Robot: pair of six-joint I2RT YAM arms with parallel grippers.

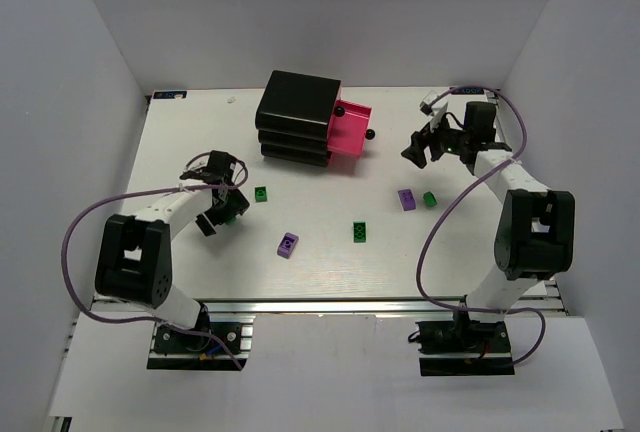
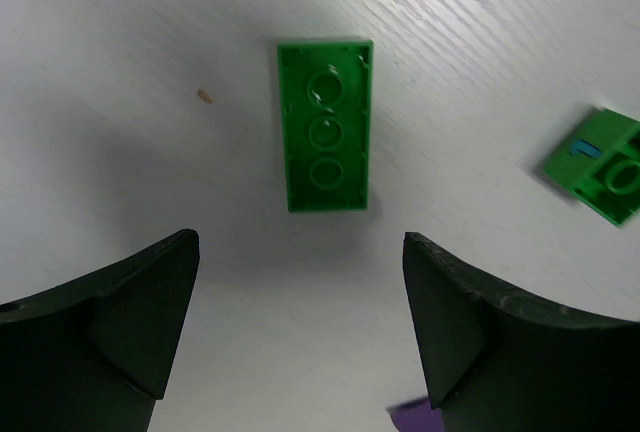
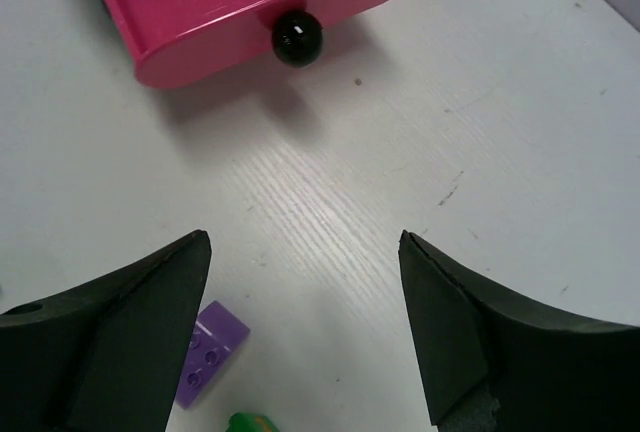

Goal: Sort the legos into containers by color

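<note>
The black cabinet (image 1: 295, 112) stands at the back middle, with one magenta-pink drawer (image 1: 352, 124) pulled out to the right. Loose legos lie on the table: green ones (image 1: 260, 193), (image 1: 360, 232), (image 1: 430, 199) and purple ones (image 1: 288, 244), (image 1: 407, 199). My left gripper (image 1: 216, 218) is open and empty just above the table. In the left wrist view, a green brick (image 2: 324, 139) lies flat just ahead of its jaws (image 2: 300, 332). My right gripper (image 1: 420, 150) is open and empty, right of the drawer. The right wrist view shows the drawer (image 3: 250, 12), its black knob (image 3: 297, 37) and a purple brick (image 3: 210, 352).
A second green brick (image 2: 600, 165) lies at the right of the left wrist view, and a purple one (image 2: 415, 419) shows at the bottom edge. White walls enclose the table on three sides. A cable (image 1: 80, 227) loops off each arm.
</note>
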